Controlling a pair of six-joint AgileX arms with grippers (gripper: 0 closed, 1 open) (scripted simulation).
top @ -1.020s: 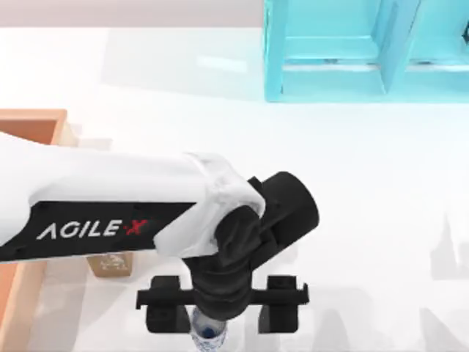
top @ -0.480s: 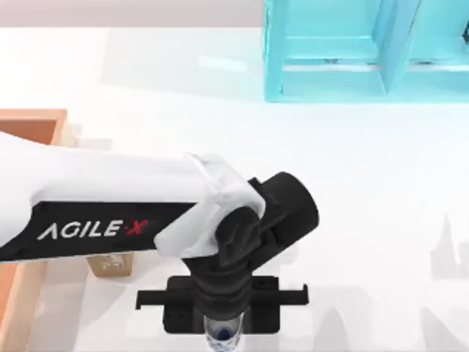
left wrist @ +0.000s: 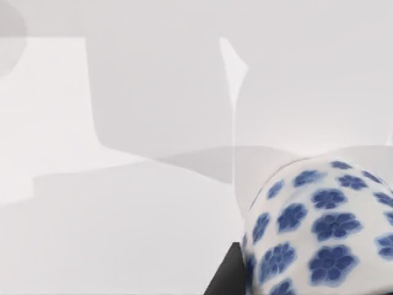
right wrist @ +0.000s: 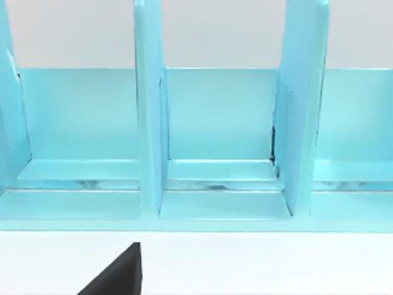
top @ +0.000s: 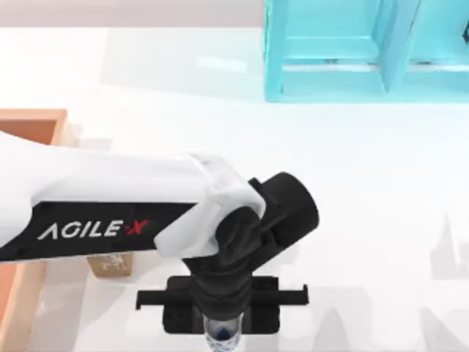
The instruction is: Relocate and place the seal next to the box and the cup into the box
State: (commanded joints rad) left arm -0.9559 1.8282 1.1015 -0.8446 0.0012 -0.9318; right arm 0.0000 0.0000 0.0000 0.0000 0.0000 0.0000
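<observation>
The cup (top: 222,337), white with blue flower marks, sits at the near edge of the white surface (top: 366,191), a little left of the middle, partly cut off by the lower border of the top view. The left pincer (top: 222,323) is down over it, its black fingers drawn in tight against the cup's two sides, so it is pinching the cup. In the left wrist view the cup (left wrist: 319,227) is very close, its patterned wall curving past a dark finger (left wrist: 227,276) at its base, with pale surface and soft shadows behind.

The left arm (top: 110,205) reaches in from the left side across the surface to that spot, its white shell and black wrist covering much of the near left area.

The seal (top: 111,264), a tan-brown block, lies on the surface to the left of the cup, half hidden under the arm. It is just beside the box (top: 29,125), whose orange-brown floor and light walls run along the left edge; whether seal and box touch cannot be told.

At the far side, right of the middle, stands a turquoise shelf (top: 352,51) with upright dividers. The right wrist view faces the shelf (right wrist: 209,135) straight on, showing its compartments, and a dark finger (right wrist: 120,273) of the right pincer lies low in that view; whether that pincer is spread or pressed together cannot be told.
</observation>
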